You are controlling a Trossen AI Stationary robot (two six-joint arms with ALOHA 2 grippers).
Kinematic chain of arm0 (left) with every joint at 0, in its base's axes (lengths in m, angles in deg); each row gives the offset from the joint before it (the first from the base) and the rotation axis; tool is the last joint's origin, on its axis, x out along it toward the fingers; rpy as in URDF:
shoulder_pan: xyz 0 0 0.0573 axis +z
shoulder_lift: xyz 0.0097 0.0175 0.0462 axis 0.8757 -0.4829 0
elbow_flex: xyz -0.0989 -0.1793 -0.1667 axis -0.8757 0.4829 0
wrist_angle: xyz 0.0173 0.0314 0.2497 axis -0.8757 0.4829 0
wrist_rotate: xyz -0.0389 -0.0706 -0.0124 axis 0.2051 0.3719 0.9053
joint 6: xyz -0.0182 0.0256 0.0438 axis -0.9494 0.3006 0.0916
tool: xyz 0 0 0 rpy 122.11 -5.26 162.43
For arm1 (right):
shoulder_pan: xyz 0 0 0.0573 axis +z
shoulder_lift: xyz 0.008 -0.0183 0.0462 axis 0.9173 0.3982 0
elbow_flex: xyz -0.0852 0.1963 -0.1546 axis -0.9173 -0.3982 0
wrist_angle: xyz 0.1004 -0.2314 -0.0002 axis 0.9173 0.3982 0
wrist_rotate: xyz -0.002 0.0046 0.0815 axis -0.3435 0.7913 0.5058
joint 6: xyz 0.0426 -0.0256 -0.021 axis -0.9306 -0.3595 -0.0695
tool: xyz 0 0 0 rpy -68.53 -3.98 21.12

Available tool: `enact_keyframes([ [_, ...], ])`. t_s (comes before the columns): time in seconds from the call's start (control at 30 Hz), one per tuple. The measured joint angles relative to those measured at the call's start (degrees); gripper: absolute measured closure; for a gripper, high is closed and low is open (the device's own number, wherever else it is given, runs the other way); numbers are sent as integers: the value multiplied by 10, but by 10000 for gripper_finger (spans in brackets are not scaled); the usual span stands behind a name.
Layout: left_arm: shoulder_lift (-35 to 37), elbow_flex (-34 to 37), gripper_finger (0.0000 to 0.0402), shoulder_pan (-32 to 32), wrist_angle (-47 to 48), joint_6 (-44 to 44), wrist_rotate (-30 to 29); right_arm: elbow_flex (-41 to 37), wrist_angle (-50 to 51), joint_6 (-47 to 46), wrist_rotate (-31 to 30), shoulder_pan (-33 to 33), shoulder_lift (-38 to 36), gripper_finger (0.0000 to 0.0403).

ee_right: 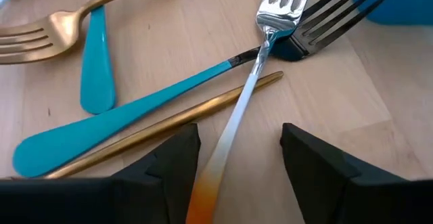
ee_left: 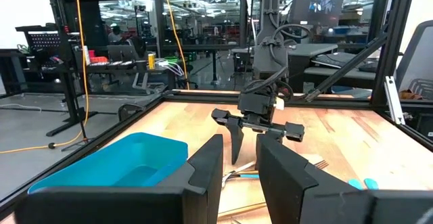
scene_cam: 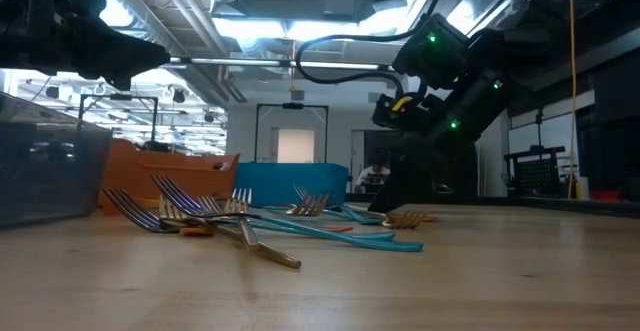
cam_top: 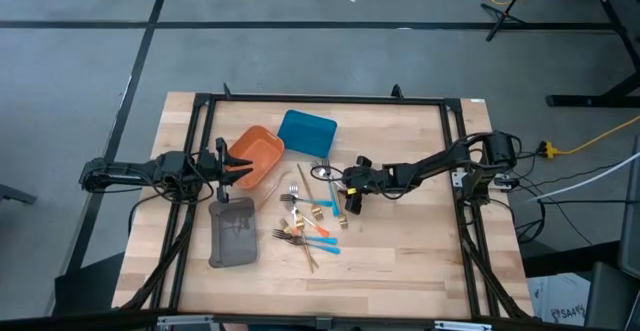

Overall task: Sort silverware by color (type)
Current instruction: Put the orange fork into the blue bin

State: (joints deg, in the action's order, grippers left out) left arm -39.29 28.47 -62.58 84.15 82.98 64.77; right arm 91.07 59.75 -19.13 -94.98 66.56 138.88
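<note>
Orange-tipped fork [ee_right: 252,88]: lies across a blue-handled fork [ee_right: 122,119] and a gold handle [ee_right: 169,126], mid-table among the silverware [cam_top: 308,223].
Right gripper [ee_right: 238,158]: fingers spread, straddling its handle; you lower squarely, pinching that handle alone.
Left gripper [ee_left: 239,176]: released, probably idle above the orange tray [cam_top: 255,157].

Overhead and table-level views share the silverware [cam_top: 312,223]; wrist views look closer.
</note>
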Motion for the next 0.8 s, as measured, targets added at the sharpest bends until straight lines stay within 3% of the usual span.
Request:
enact_keyframes([
  [0.27,0,0,318,0,0,0,0,0,0,0,2,-1,1,249],
  [0.8,0,0,318,0,0,0,0,0,1,-1,2,-1,1,291],
])
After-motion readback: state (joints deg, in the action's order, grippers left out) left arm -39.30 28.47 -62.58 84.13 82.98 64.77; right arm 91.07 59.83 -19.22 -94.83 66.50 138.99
